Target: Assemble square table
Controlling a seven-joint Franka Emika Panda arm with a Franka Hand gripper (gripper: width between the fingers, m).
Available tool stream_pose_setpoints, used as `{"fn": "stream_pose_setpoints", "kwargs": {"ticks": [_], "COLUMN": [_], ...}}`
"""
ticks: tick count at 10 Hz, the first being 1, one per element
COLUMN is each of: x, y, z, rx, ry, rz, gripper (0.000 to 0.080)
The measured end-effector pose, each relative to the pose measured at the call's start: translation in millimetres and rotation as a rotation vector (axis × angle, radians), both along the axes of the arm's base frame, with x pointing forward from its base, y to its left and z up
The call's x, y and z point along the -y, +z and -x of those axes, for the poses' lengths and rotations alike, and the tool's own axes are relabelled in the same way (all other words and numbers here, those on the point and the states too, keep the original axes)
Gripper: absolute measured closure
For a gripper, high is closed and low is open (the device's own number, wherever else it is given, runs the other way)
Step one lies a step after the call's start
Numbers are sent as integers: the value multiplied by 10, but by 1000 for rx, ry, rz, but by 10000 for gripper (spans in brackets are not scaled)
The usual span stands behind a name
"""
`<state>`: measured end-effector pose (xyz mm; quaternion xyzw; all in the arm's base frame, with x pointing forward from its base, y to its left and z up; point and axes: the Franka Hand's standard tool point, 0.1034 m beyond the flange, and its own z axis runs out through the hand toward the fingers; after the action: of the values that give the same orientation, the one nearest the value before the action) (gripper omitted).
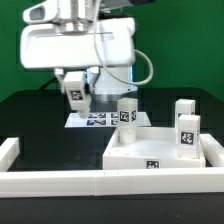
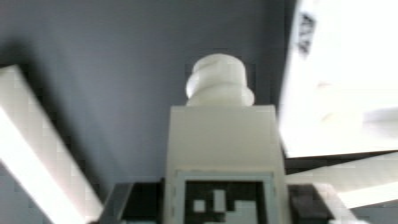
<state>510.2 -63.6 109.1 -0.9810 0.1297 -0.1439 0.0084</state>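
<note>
At the exterior view's left, the gripper (image 1: 77, 92) hangs above the dark table (image 1: 40, 120), its jaws pinching a short white tagged leg (image 1: 76, 94) partway closed; the leg sits tilted in the grip, tag facing the camera. In the wrist view the same leg (image 2: 222, 130) runs lengthwise away from the camera, its tag near the fingers and its narrower rounded end pointing out over the dark surface; the fingertips themselves show on both sides of the leg, so the grip reads from the leg sitting between them. Just behind and below lies the marker board (image 1: 100, 121), flat on the table. Moving right, the square tabletop (image 1: 160, 150) lies at the exterior view's lower right, raised rim up; three legs stand on it, one (image 1: 126, 112) at its far-left corner, two (image 1: 186, 108) (image 1: 187, 134) toward the right side. The tabletop thus lies to the right of and below the held leg; the coming move likely needs the leg carried rightward and turned upright. Long white border bars (image 1: 60, 182) frame the front and left edges.
</note>
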Motion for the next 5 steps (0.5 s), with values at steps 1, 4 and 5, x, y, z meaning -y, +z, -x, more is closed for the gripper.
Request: {"fn": "stream_pose_setpoints", "kwargs": {"ticks": [1,4,5], "x": [-89,-44,1], "y": [-34,-29,-39], "z": [21,15,41], "rx": [-17,-6,14], "ry": [-4,-9,-12], "rz": [-14,-4,20], "gripper": [511,511,511]}}
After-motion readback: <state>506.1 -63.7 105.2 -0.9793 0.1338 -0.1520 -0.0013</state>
